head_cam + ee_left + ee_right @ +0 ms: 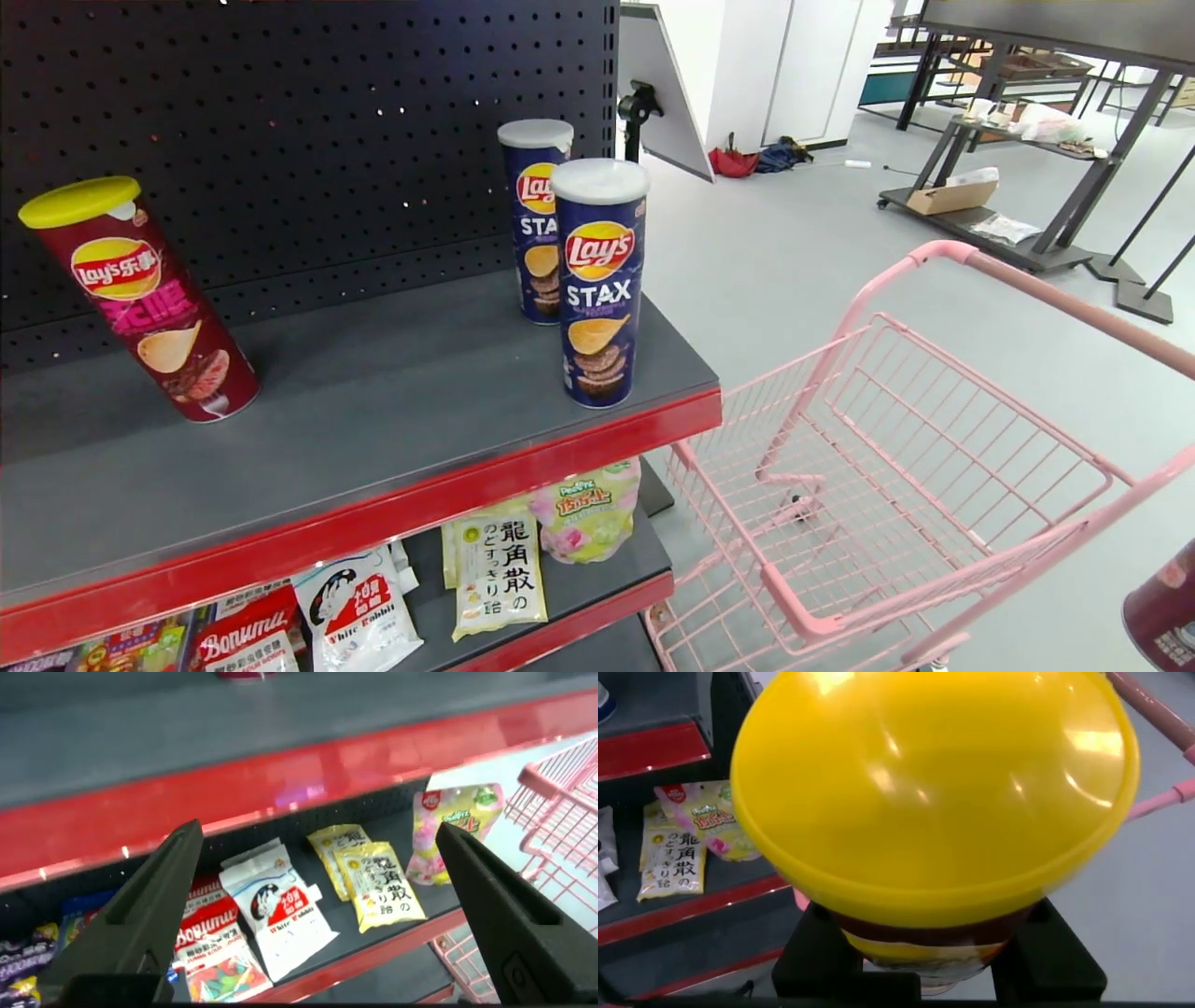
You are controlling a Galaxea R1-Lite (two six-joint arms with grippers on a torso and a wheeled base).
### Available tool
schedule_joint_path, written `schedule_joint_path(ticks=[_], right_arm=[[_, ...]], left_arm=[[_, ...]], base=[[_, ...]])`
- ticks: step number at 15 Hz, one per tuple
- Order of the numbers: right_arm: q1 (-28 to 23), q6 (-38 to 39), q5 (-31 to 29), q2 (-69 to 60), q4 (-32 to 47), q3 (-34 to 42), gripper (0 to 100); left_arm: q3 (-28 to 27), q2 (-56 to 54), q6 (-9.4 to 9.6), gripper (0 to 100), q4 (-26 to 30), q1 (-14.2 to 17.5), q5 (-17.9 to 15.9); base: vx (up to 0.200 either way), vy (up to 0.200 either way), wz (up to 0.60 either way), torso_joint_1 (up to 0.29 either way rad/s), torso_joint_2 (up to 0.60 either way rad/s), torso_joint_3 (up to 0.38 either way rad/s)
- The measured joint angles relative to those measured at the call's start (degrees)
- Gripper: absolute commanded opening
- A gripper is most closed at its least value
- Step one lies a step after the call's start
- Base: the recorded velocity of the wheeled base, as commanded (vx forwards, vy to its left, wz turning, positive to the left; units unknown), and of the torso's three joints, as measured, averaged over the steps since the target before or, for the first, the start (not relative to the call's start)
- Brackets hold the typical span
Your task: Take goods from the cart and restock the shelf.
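Closest to me, my right claw is clamped around a dark red chip can with a yellow lid, at the near right just beside the rim of the pink cart. My left claw hangs with fingers spread wide, holding nothing, in front of the snack bags on the lower shelf. On the upper shelf a second red can stands at the left, well apart from two blue cans at the right end.
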Motion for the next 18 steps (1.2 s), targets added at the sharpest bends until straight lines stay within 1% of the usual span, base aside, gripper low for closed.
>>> schedule_joint_path(ticks=[5,8,10,13,18], right_arm=[[0.1,-0.2,0.2,1.2,-0.2,0.1,0],[0.1,-2.5,0.1,1.7,-0.5,1.3,0],[0.0,-3.6,0.0,1.6,-0.8,2.5,0],[0.0,-3.6,0.0,1.9,-3.4,3.2,0],[0.0,-3.6,0.1,1.8,-3.8,5.2,0]], left_arm=[[0.0,0.0,0.0,100,0.0,0.0,0.0],[0.0,0.0,0.0,100,0.0,0.0,0.0],[0.0,0.0,0.0,100,0.0,0.0,0.0],[0.0,0.0,0.0,100,0.0,0.0,0.0],[0.0,0.0,0.0,100,0.0,0.0,0.0]], base=[[0.0,0.0,0.0,0.171,-0.43,-0.257],[0.0,0.0,0.0,0.126,-0.3,-0.175],[0.0,0.0,0.6,0.022,-0.04,-0.019],[0.0,0.0,0.6,0.004,-0.01,-0.007],[0.0,0.0,0.6,0.007,0.0,-0.002]])
